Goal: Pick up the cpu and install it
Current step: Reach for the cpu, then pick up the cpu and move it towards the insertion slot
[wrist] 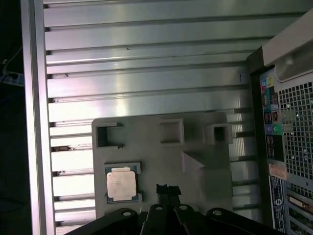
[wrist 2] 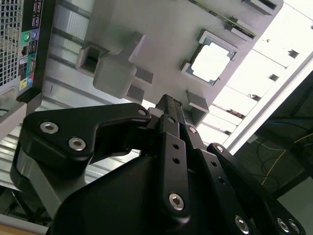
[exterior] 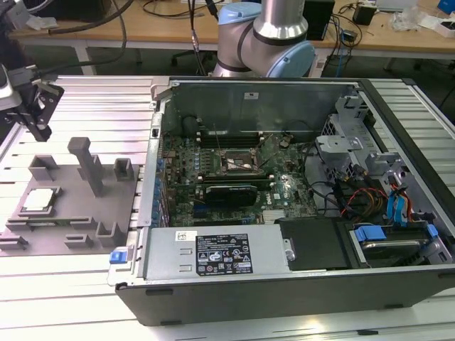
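- The tool (exterior: 39,128) hung above the far end of the grey fixture plate (exterior: 78,231), at the exterior view's left, touching nothing.
- In both wrist views its fingers (wrist 2: 168,105) (wrist: 167,189) were clenched together with nothing between them.
- The cpu (exterior: 39,199) lay flat, silver top up, in a shallow framed seat on the fixture plate, on the side away from the computer case (exterior: 284,284).
- In both wrist views the cpu (wrist 2: 211,58) (wrist: 122,185) sat well clear of the tool, with bare plate between them.
- A tall grey post (exterior: 89,163) stood upright on the plate between the cpu and the case, with low open-sided blocks around it.
- The plate rested on a ribbed aluminium surface (exterior: 92,106), just beside the case.
- The case lay on its side with the panel off, exposing the green motherboard (exterior: 284,188).
- The black-framed socket (exterior: 238,163) on that board was well apart from the cpu.
- The arm's base (exterior: 266,35) stood behind the case.
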{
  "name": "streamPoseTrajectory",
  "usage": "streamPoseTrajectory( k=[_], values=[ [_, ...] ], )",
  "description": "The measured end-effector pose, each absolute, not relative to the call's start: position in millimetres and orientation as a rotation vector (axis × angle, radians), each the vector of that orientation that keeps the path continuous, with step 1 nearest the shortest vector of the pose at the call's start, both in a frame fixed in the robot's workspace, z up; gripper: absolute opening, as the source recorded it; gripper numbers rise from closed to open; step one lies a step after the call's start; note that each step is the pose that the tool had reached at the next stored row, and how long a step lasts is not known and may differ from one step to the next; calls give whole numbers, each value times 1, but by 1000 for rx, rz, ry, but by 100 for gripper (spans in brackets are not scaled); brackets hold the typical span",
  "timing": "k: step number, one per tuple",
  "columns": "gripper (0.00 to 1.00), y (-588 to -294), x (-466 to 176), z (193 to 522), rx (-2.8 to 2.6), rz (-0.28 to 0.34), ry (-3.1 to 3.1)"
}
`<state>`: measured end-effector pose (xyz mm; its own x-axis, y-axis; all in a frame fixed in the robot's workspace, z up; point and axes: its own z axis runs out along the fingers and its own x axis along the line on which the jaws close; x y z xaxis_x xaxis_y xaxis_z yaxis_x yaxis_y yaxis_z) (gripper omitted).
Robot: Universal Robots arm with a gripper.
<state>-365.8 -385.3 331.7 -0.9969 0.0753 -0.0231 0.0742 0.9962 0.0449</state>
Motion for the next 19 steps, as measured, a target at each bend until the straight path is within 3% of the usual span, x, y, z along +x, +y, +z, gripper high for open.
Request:
streamPoseTrajectory(
  k=[19],
  values=[
    [11,-391,-383,315,116,69,3114]
  ],
)
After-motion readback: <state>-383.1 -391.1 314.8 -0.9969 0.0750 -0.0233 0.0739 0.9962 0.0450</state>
